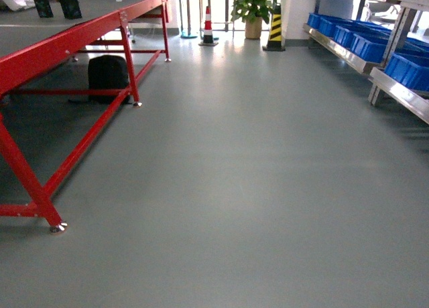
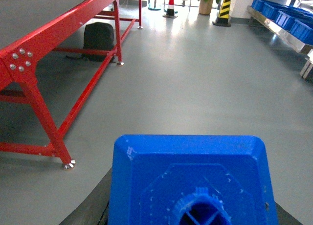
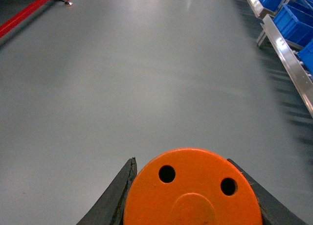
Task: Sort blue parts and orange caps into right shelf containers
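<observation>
Between the red table frame (image 1: 74, 47) on the left and the steel shelf (image 1: 395, 87) on the far right, only open grey floor (image 1: 234, 207) is seen from the head cam; neither arm shows there.

L wrist view: a blue part (image 2: 190, 181) fills the near edge, held in the left gripper (image 2: 190, 205). Dark fingers (image 2: 90, 205) are glimpsed at both flanks, closed onto it. R wrist view: an orange cap (image 3: 191, 191) with two dark holes in its flat face is pinched by the right gripper (image 3: 193, 195), its fingers (image 3: 115, 195) tight vs. the cap's sides.

The right shelf containers (image 1: 409, 70), blue crates in a row on the shelf, are well apart from both loads, so transit is judged still to be done.

Risks, as judged:
- Cap is round w/ smooth sides; a jolt from the base rolling or braking could let it slip or rotate out.
- Blue part's grip depth can't be told; if shallow, it could tilt and drop.
- Approach to the shelf at an angle could bring an arm vs. the steel rail or a crate rim.
- Crates look alike; part and cap could be put in the wrong one.
- A dropped cap could roll away under the table frame, near the black bag (image 1: 107, 73).
</observation>
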Controlling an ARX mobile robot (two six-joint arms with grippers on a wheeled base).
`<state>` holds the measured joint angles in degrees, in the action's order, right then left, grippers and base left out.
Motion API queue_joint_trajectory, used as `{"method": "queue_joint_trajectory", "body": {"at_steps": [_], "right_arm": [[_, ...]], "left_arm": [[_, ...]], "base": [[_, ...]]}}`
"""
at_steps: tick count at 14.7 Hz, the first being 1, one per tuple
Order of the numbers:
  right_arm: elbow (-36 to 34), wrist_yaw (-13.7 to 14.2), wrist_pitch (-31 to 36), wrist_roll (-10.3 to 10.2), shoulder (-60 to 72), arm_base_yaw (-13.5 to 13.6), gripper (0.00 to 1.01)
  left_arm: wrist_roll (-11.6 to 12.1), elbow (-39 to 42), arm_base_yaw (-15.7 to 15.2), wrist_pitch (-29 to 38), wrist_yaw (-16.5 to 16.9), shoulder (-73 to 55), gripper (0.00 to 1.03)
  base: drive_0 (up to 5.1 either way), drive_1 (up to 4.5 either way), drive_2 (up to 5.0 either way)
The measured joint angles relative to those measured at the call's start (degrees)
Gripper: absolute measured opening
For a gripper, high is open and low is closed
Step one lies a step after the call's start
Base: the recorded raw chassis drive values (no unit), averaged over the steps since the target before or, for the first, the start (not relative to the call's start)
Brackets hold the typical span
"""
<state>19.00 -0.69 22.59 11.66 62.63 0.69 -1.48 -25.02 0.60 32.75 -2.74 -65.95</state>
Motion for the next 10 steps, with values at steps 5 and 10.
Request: {"method": "queue_joint_trajectory", "body": {"at_steps": [5,10], "right_arm": [[0.0,0.2,0.0,0.0,0.0,-0.3,0.44],[0.0,0.2,0.1,0.0,0.0,-0.3,0.44]], "left_arm": [[0.0,0.0,0.1,-0.1,0.2,0.0,0.44],[0.0,0.0,0.0,0.0,0.0,0.1,0.44]], "base": [[0.0,0.84,-0.8],[-0.2,4.0,-4.3]]}}
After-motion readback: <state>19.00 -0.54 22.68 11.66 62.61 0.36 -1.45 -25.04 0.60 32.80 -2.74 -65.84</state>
